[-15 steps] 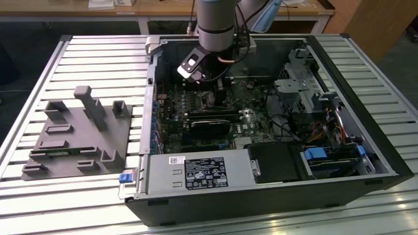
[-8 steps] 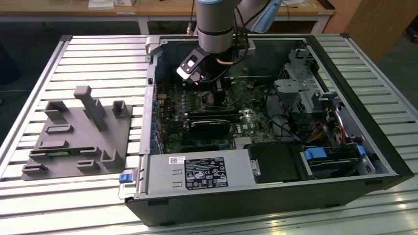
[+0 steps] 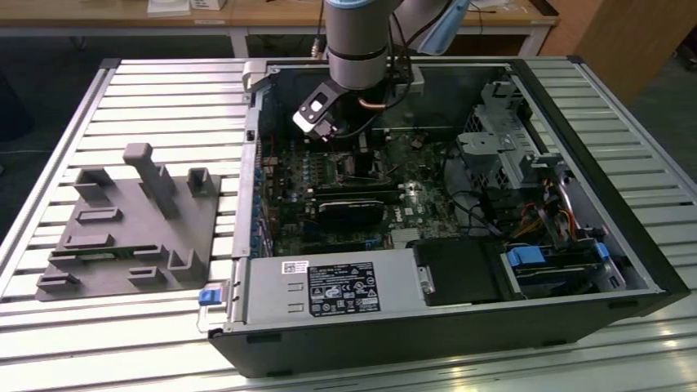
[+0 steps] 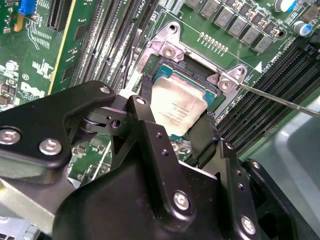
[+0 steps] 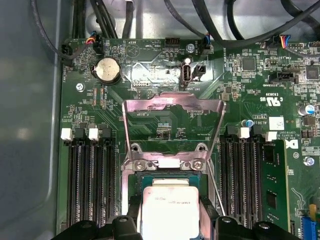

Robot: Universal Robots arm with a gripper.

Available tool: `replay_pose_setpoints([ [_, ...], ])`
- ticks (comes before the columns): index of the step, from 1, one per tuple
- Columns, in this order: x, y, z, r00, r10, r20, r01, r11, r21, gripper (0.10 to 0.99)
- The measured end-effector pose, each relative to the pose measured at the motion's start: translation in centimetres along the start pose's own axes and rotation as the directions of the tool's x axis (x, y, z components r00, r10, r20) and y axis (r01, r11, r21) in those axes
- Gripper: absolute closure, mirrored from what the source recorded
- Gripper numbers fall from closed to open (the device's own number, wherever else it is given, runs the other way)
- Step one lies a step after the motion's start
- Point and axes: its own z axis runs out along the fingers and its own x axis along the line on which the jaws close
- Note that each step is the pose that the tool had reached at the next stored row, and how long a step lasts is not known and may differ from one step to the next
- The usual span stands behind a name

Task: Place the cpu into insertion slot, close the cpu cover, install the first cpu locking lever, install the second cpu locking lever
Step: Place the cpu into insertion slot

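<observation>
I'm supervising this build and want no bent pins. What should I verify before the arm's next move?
1. The cpu cover is swung up, clear of the insertion slot: ok.
2. The cpu is gripped between the fingers of the gripper: ok.
3. The cpu lies over the slot, not off to one side: ok.
4. The cpu is seated flat in the slot: cannot tell.
5. The locking lever is released, off the cover: ok.

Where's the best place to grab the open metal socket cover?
Grip the cover by its free bar, opposite the hinge, pinching the thin sheet from above: it seems tilted up off the board, leaving that edge clear. The pincer currently holds the chip.
</observation>
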Motion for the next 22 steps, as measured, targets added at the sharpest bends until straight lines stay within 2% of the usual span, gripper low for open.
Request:
replay_pose_setpoints([
  [17,0.03,-0.02,0.18,1.0000,0.001,0.0002,-0.001,1.0000,0.000,0.545],
  [20,0.03,-0.02,0.19,1.0000,0.001,0.0002,-0.001,1.0000,0.000,0.533],
  [21,0.04,-0.02,0.19,1.0000,0.001,0.0002,-0.001,1.0000,0.000,0.471],
  [22,0.04,-0.02,0.19,1.0000,0.001,0.0002,-0.001,1.0000,0.000,0.471],
])
